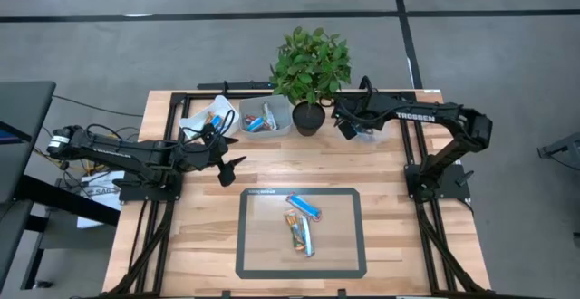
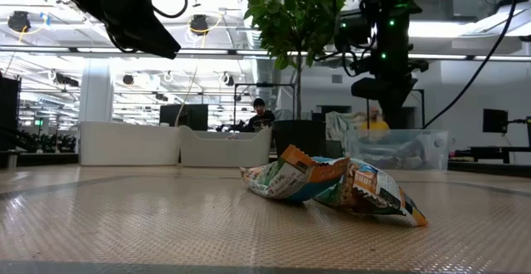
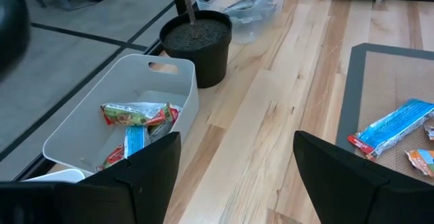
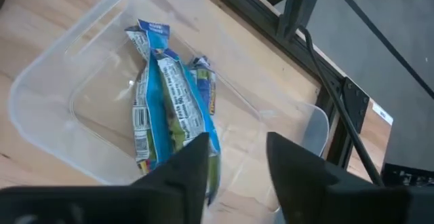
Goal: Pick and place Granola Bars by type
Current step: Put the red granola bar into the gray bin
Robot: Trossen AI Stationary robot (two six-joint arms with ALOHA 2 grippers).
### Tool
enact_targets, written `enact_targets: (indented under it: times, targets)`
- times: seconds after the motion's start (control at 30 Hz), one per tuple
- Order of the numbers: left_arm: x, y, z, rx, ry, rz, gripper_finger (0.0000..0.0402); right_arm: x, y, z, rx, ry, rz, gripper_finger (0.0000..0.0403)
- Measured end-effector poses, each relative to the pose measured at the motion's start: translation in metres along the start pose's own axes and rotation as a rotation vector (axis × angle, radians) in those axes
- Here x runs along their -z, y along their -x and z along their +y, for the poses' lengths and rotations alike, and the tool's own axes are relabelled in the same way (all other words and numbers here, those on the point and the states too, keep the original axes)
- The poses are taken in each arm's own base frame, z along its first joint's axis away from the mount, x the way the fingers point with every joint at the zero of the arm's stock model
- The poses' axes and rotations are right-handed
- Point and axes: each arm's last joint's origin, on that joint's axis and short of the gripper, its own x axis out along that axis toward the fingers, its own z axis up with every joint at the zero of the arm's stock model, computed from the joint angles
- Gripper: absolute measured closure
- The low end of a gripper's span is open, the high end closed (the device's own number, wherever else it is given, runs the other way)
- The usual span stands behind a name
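Several granola bars lie on the grey mat point(image 1: 349, 245). A bright blue one point(image 1: 304, 206) is nearest the far edge, and orange-tan and silvery ones point(image 1: 300, 233) overlap just nearer; the heap point(image 2: 332, 183) also shows in the low view. My left gripper point(image 1: 237, 168) hangs open above bare wood, left of the mat and near the white tub; its fingers point(image 3: 146, 170) frame empty table. My right gripper point(image 1: 348, 129) is open and empty above the clear tub point(image 4: 81, 102), which holds blue-wrapped bars point(image 4: 166, 108).
A potted plant point(image 1: 309, 116) stands at the far edge between the middle tub point(image 1: 265, 118) and the clear right tub. The middle tub holds bars with red-green and blue wrappers point(image 3: 135, 119). Black frame rails run along both table sides.
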Motion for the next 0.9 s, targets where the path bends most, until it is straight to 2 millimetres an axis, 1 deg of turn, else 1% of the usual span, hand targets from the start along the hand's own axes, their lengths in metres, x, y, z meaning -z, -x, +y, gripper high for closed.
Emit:
enact_targets:
  times: [0.17, 0.33, 0.5, 0.63, 0.77, 0.9]
  targets:
    - [0.000, 0.000, 0.000, 0.001, 0.002, 0.000, 0.0123, 0.003, 0.005, 0.007, -0.013, 0.023, -0.019, 0.0211]
    - [0.000, 0.000, 0.000, 0.001, 0.003, 0.000, 0.0123, 0.011, 0.016, 0.021, -0.037, 0.086, -0.052, 0.0181]
    - [0.000, 0.000, 0.000, 0.002, 0.003, 0.000, 0.0123, 0.027, 0.033, 0.042, -0.079, 0.145, -0.097, 0.0175]
    - [0.000, 0.000, 0.000, 0.002, 0.003, 0.000, 0.0123, 0.045, 0.049, 0.060, -0.126, 0.168, -0.136, 0.0176]
    - [0.000, 0.000, 0.000, 0.002, 0.003, 0.000, 0.0123, 0.067, 0.068, 0.081, -0.241, 0.171, -0.145, 0.0179]
    - [0.000, 0.000, 0.000, 0.002, 0.003, 0.000, 0.0123, 0.090, 0.088, 0.103, -0.422, 0.162, -0.147, 0.0179]
